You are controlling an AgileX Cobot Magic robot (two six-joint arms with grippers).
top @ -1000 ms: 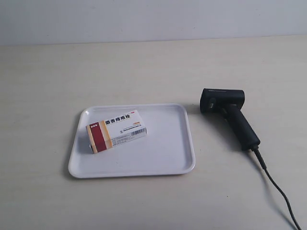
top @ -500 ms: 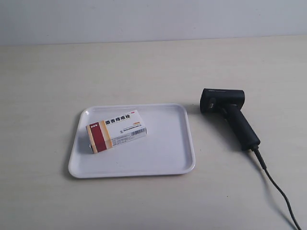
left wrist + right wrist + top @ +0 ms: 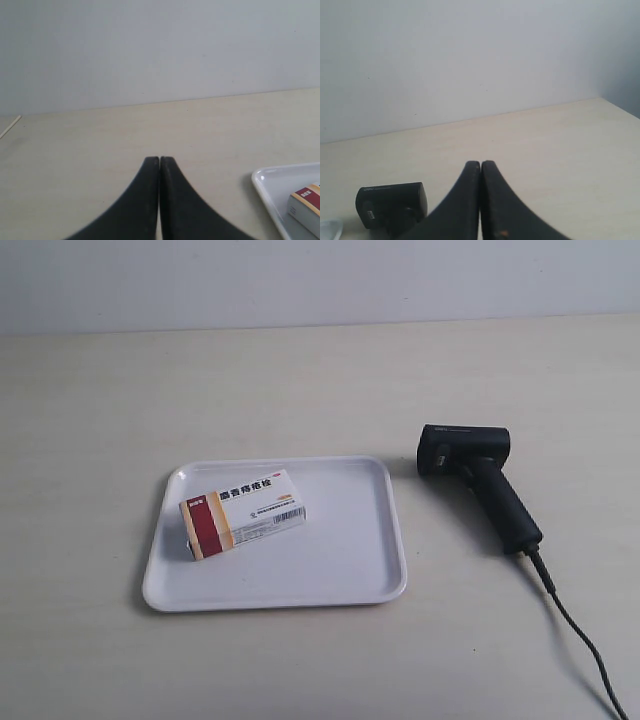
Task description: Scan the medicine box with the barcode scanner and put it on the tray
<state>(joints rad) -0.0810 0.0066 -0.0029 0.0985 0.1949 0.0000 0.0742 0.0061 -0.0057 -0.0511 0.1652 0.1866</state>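
The medicine box (image 3: 242, 512), white with a dark red end band, lies flat on the left half of the white tray (image 3: 350, 560). To the tray's right the black barcode scanner (image 3: 478, 480) lies on the table, its cable (image 3: 580, 640) trailing toward the front right. No arm shows in the exterior view. My left gripper (image 3: 159, 159) is shut and empty, with the tray corner (image 3: 270, 187) and the box end (image 3: 306, 204) off to one side. My right gripper (image 3: 480, 163) is shut and empty, with the scanner head (image 3: 390, 204) beside it.
The pale wooden table (image 3: 300, 380) runs back to a plain light wall (image 3: 320, 280). The scanner cable reaches the exterior view's bottom right edge.
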